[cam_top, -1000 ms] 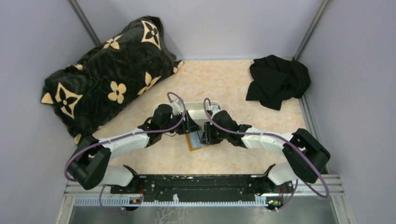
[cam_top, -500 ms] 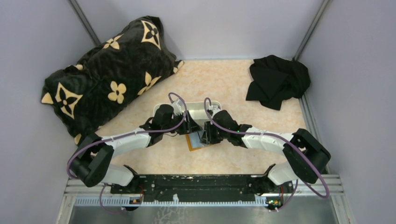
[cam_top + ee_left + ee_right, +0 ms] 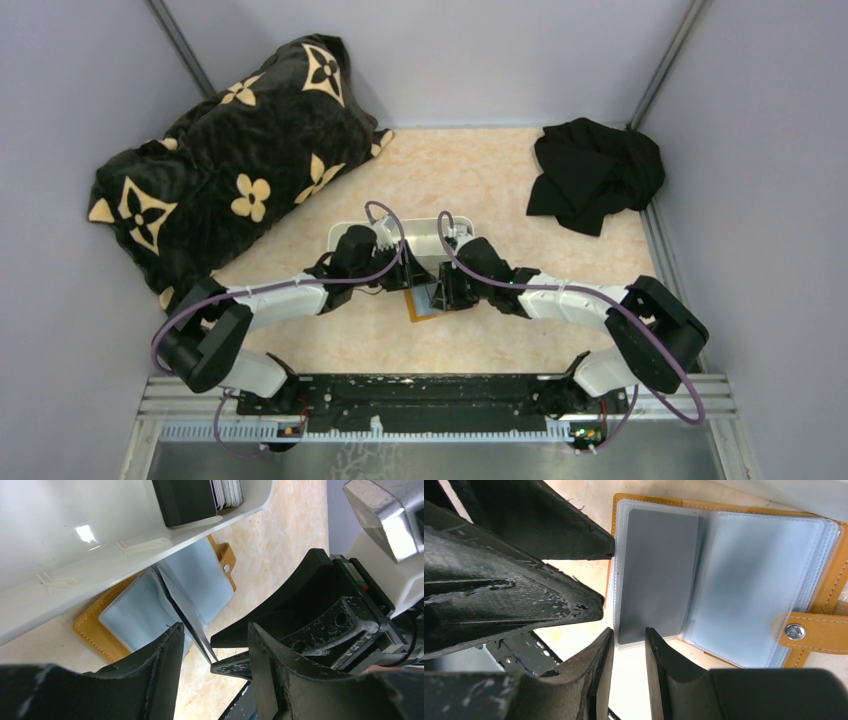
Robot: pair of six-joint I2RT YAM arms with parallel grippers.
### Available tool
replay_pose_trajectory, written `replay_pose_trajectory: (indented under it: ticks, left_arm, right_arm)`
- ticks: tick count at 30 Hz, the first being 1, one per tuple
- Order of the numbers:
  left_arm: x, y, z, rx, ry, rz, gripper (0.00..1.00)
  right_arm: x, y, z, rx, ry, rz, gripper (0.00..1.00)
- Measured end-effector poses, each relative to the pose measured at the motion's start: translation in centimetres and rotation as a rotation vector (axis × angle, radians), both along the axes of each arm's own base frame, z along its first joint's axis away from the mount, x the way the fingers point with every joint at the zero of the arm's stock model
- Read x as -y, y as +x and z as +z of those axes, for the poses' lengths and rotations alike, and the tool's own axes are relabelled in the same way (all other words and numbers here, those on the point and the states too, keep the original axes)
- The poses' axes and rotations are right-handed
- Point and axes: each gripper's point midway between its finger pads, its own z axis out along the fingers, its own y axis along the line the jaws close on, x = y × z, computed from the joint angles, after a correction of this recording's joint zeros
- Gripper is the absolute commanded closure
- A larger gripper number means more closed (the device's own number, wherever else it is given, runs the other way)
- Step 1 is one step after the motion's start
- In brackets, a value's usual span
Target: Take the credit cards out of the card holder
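The card holder [image 3: 422,304] lies open on the table just in front of the white tray [image 3: 345,232]. It is orange-tan with grey-blue sleeves [image 3: 754,585]. A grey credit card [image 3: 654,575] sits in a raised sleeve leaf [image 3: 186,616]. My right gripper [image 3: 629,630] is narrowly open, with the leaf's lower corner at its fingertips [image 3: 653,645]. My left gripper [image 3: 214,626] is open and straddles the same leaf edge-on, its left finger [image 3: 167,647] close to it. In the top view both grippers, left [image 3: 410,284] and right [image 3: 438,292], meet over the wallet. A stack of cards [image 3: 187,500] lies in the tray [image 3: 50,530].
A large black pillow with cream flowers [image 3: 230,160] fills the far left. A crumpled black cloth [image 3: 595,175] lies at the far right. Grey walls close in the table on three sides.
My left arm has shifted slightly right and down over the wallet. The wallet has slid slightly right. The right arm has barely moved.
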Motion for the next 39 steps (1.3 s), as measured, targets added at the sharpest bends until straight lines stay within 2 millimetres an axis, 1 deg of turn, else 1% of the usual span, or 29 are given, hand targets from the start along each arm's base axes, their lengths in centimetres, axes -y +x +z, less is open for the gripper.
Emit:
replay_pose_trajectory:
  ticks: [3,8,11,22,33,39]
  left_arm:
    - [0.0,-0.1,0.3,0.005,-0.004,0.0,0.43]
    - [0.1,0.1,1.7,0.03,-0.022,-0.001,0.44]
    - [0.2,0.1,1.9,0.033,-0.025,-0.001,0.44]
    - [0.3,-0.1,0.2,-0.004,0.004,-0.006,0.43]
    - [0.7,0.1,0.1,-0.002,0.002,-0.012,0.43]
    - [0.9,-0.1,-0.9,-0.019,0.016,-0.02,0.43]
  right_arm:
    - [0.2,-0.1,-0.2,-0.003,-0.005,-0.003,0.7]
    - [0.2,-0.1,-0.2,-0.003,-0.005,-0.003,0.7]
    - [0.2,-0.1,-0.2,-0.003,-0.005,-0.003,0.7]
    - [0.2,-0.1,-0.2,-0.003,-0.005,-0.003,0.7]
    - [0.2,0.0,-0.2,-0.004,-0.006,-0.005,0.7]
    - [0.5,0.0,-0.5,-0.006,-0.012,-0.01,0.7]
